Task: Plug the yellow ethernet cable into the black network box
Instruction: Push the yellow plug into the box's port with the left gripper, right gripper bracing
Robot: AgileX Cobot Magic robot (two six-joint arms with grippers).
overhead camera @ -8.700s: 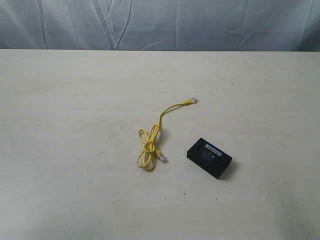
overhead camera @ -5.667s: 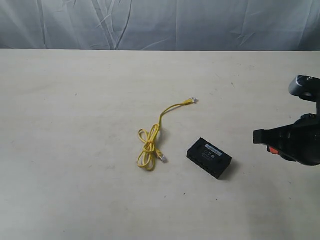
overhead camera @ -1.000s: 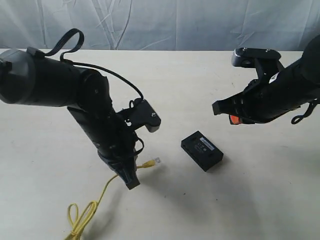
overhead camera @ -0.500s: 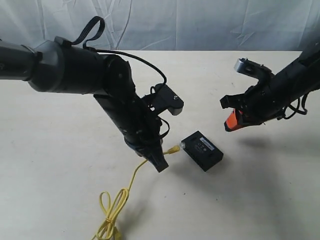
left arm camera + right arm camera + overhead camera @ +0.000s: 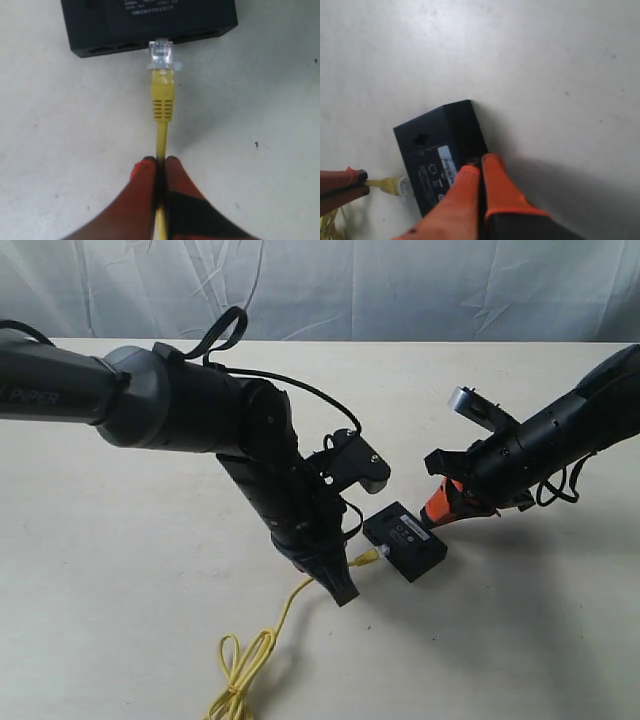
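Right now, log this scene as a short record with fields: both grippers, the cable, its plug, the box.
left gripper: shut on the yellow ethernet cable, just behind its yellow boot
plug: clear tip at a port on the side of the black network box; most of it outside
right gripper: shut, orange fingertips at the box's edge opposite the plug; contact unclear
cable slack: loops lying on the table
task state: plug lined up, not seated
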